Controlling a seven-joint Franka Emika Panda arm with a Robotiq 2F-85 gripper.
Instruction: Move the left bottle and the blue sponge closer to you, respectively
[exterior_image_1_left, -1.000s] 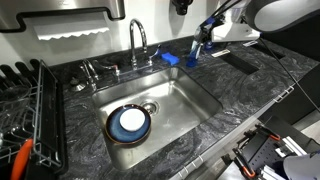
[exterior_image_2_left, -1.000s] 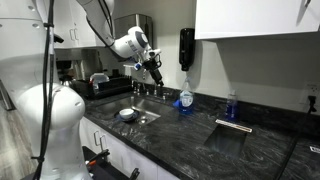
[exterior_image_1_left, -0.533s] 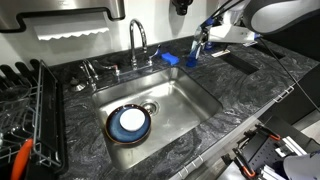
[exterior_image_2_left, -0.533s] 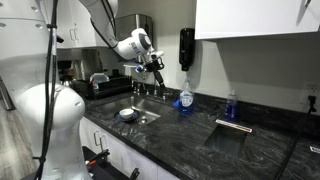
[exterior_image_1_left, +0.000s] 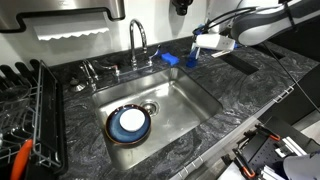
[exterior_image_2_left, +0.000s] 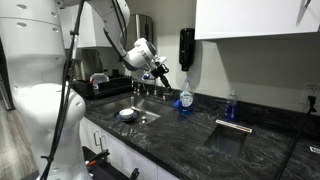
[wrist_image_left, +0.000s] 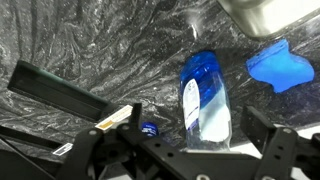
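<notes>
Both jaws of the gripper (wrist_image_left: 190, 128) are held spread over the left bottle (wrist_image_left: 203, 85); the blue sponge (wrist_image_left: 280, 65) is seen just beside it, by the sink (wrist_image_left: 265, 12)

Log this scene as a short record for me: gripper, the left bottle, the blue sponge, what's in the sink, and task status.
gripper: open, lined up on the left bottle, which shows between its fingers in the wrist view
left bottle: upright on the counter behind the sink, not gripped
blue sponge: flat on the counter between faucet and left bottle
sink: holds a white bowl on a blue plate
status: neither item pulled forward yet
</notes>
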